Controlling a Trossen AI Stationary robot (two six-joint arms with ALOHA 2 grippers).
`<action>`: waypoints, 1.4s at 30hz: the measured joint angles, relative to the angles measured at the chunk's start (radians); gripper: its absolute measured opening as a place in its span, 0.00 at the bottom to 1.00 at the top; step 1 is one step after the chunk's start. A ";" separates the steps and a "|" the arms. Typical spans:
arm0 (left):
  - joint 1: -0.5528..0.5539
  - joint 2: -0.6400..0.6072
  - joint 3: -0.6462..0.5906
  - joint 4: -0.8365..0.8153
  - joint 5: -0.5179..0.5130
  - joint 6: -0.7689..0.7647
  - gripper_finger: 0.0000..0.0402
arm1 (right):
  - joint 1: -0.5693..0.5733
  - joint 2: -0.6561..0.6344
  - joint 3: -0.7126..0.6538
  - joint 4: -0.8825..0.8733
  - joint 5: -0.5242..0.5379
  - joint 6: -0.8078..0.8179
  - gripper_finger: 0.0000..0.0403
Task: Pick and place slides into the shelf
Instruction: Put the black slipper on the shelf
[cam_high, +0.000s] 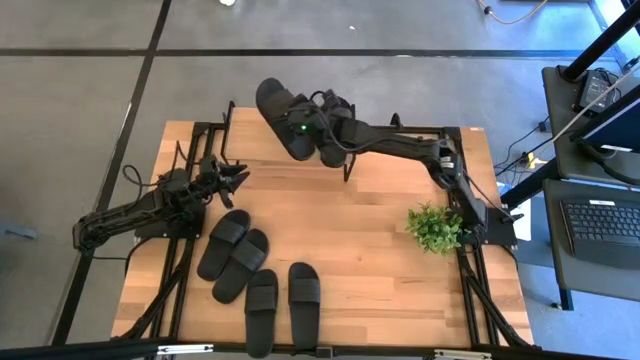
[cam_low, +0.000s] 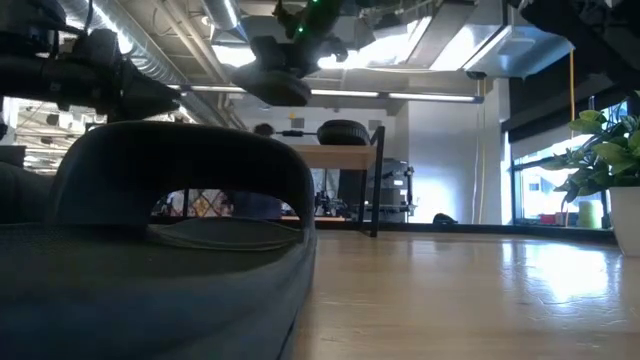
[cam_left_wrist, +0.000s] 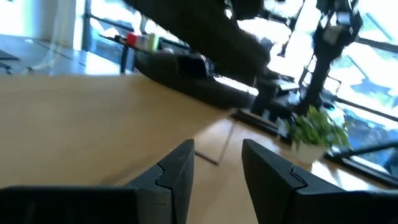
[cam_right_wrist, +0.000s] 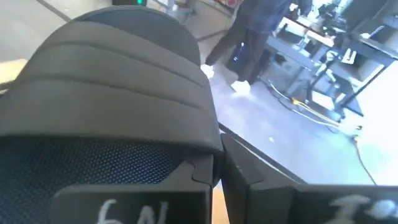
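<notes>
Closest to the low camera lies a slide (cam_low: 150, 250), while the right gripper (cam_high: 300, 130) pinches another slide (cam_high: 283, 115) above the shelf (cam_high: 340, 155), so it should lower flat; left gripper (cam_high: 236, 178) is moving, about a third open.

floor (cam_high: 80, 90): grey, dark seams | desk (cam_high: 600, 235): at the side, with keyboard (cam_high: 603, 222) | windows (cam_low: 545, 185): bright | ceiling ducts (cam_low: 190, 40): exposed | person (cam_right_wrist: 258, 31): standing beyond
</notes>
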 joint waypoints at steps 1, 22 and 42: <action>0.000 0.000 0.013 0.004 -0.020 0.005 0.32 | 0.001 0.005 0.020 -0.030 0.001 0.024 0.04; 0.015 0.613 0.485 -0.203 -0.166 0.274 0.16 | -0.007 0.005 0.075 -0.238 0.003 0.293 0.04; 0.248 1.109 0.815 -0.149 -0.132 0.365 0.07 | 0.000 0.005 0.074 -0.373 -0.003 0.389 0.04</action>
